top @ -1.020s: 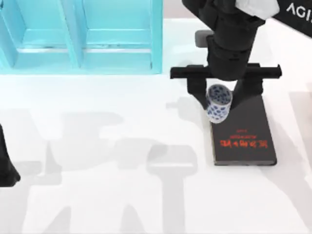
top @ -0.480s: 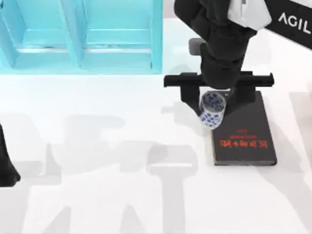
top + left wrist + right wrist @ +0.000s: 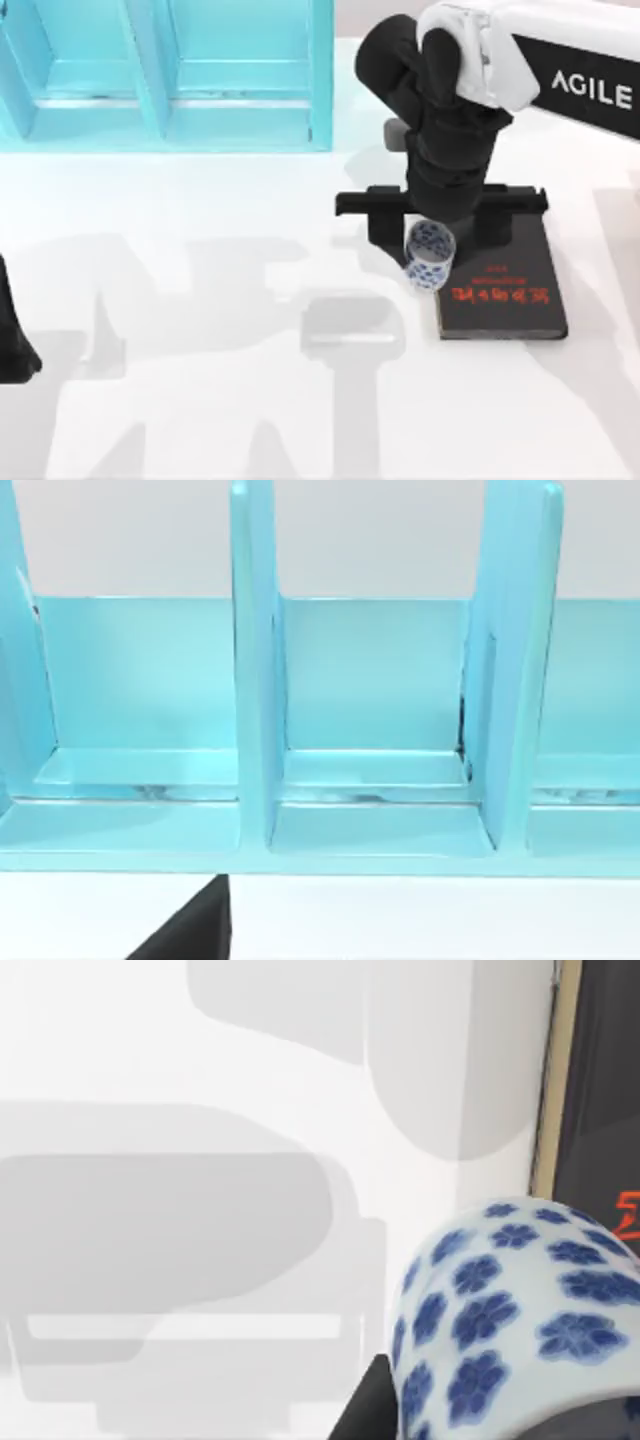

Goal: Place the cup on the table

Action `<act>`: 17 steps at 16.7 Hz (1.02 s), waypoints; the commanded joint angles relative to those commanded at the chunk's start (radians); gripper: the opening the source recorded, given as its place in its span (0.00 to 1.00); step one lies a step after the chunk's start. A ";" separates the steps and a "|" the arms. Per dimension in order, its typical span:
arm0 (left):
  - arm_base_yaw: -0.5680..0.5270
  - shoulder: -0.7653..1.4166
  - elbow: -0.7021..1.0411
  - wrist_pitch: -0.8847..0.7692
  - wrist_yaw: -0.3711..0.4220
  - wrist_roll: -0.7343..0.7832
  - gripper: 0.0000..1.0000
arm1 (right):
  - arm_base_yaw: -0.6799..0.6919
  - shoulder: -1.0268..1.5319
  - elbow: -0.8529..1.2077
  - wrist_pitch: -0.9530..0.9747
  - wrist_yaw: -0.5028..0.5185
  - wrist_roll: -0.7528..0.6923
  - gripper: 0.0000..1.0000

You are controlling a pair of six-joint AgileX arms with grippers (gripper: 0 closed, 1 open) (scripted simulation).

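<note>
Cup (image 3: 429,257) in right tool (image 3: 430,235), overlapping book's (image 3: 510,300) left edge.

only readable bit is "agile" in white capital letters on the black panel of the right arm's white-and-black casing (image 3: 560,75), cut off at the top view's right edge. the flat black rectangular book (image 3: 505,290) has red lettering on its cover, upside down in the top view and too small to make out. the right wrist view catches a sliver of that red print, unreadable too.
</note>
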 joint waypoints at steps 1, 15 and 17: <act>0.000 0.000 0.000 0.000 0.000 0.000 1.00 | 0.000 0.000 0.000 0.000 0.000 0.000 0.00; 0.000 0.000 0.000 0.000 0.000 0.000 1.00 | 0.000 0.000 0.000 0.000 0.000 0.000 1.00; 0.000 0.000 0.000 0.000 0.000 0.000 1.00 | 0.000 0.000 0.000 0.000 0.000 0.000 1.00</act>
